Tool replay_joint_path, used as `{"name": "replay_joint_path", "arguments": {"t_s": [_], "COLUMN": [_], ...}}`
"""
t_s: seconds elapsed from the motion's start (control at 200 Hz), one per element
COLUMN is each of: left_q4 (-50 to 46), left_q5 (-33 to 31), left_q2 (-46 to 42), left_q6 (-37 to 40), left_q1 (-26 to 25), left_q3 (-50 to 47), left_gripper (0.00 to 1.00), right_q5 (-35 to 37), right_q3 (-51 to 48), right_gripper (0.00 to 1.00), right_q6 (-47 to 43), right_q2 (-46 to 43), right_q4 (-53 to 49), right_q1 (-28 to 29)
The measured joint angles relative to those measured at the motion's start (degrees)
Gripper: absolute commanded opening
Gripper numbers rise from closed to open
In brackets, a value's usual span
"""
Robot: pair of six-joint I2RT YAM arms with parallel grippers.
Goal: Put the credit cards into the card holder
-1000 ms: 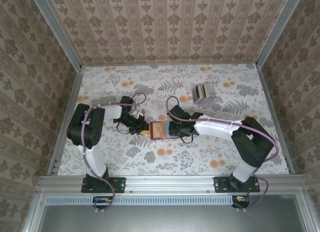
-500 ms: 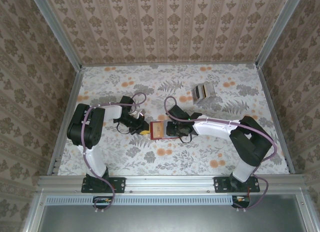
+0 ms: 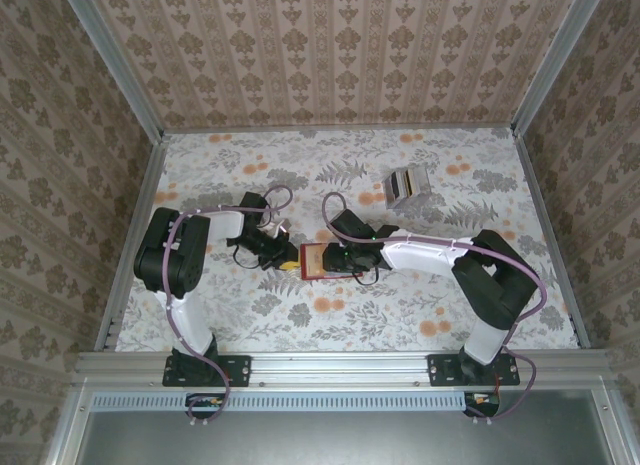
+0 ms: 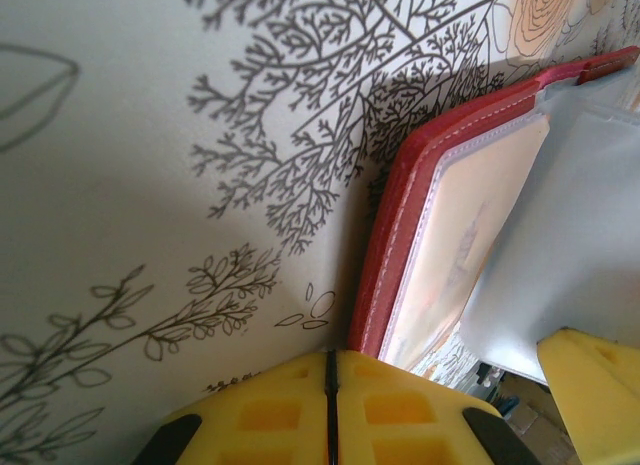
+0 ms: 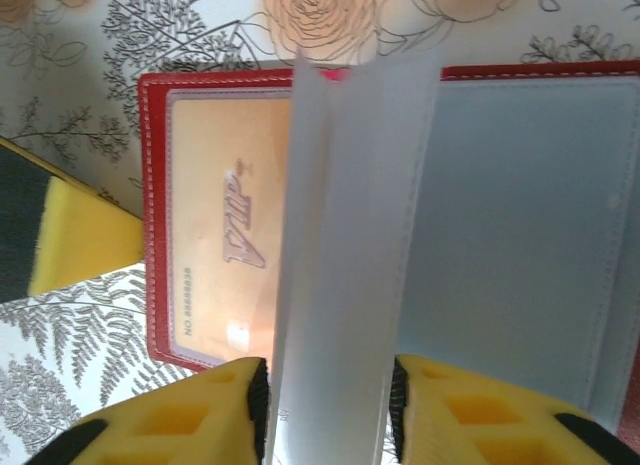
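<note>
The red card holder lies open on the flowered table between my two grippers. Its left pocket holds a yellow card marked VIP. Empty pale grey-blue plastic sleeves fill the right side. A translucent inner leaf stands up from the spine, and my right gripper is open with that leaf between its pads. My left gripper is shut, its tips at the holder's red edge on the left. From above, the left gripper and the right gripper flank the holder.
A clear plastic box with dark and tan stripes stands at the back right. Patterned walls and metal rails enclose the table. Both arms reach inward over the table's middle.
My right gripper's jaws have spread wider around the leaf, and that arm has shifted slightly left. The left gripper and the holder have not moved.
</note>
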Motion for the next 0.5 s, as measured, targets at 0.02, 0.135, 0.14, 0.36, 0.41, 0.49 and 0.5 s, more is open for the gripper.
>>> {"name": "replay_joint_path", "arguments": {"t_s": [0.02, 0.135, 0.14, 0.36, 0.41, 0.49, 0.5], "left_q4": [0.0, 0.02, 0.02, 0.02, 0.02, 0.02, 0.02], "left_q5": [0.07, 0.24, 0.24, 0.5, 0.52, 0.57, 0.57], "left_q2": [0.0, 0.11, 0.11, 0.24, 0.24, 0.24, 0.24], "left_q6": [0.0, 0.02, 0.02, 0.02, 0.02, 0.02, 0.02], "left_q1": [0.0, 0.0, 0.0, 0.0, 0.0, 0.0, 0.0], "left_q3": [0.0, 0.07, 0.07, 0.17, 0.17, 0.22, 0.24], "left_gripper": [0.1, 0.1, 0.1, 0.1, 0.1, 0.1, 0.11], "right_q5": [-0.2, -1.18, -1.2, -2.47, -2.67, -2.89, -2.89], "right_q3": [0.02, 0.17, 0.22, 1.7, 1.7, 1.7, 1.7], "right_gripper": [0.45, 0.48, 0.48, 0.49, 0.49, 0.49, 0.49], "right_q6": [-0.28, -0.68, -0.68, -0.92, -0.94, -0.92, -0.92], "right_q2": [0.02, 0.13, 0.15, 1.16, 1.25, 1.25, 1.25], "right_q4": [0.17, 1.16, 1.18, 2.32, 2.95, 3.96, 4.17], "right_q1": [0.02, 0.04, 0.04, 0.04, 0.04, 0.04, 0.04]}}
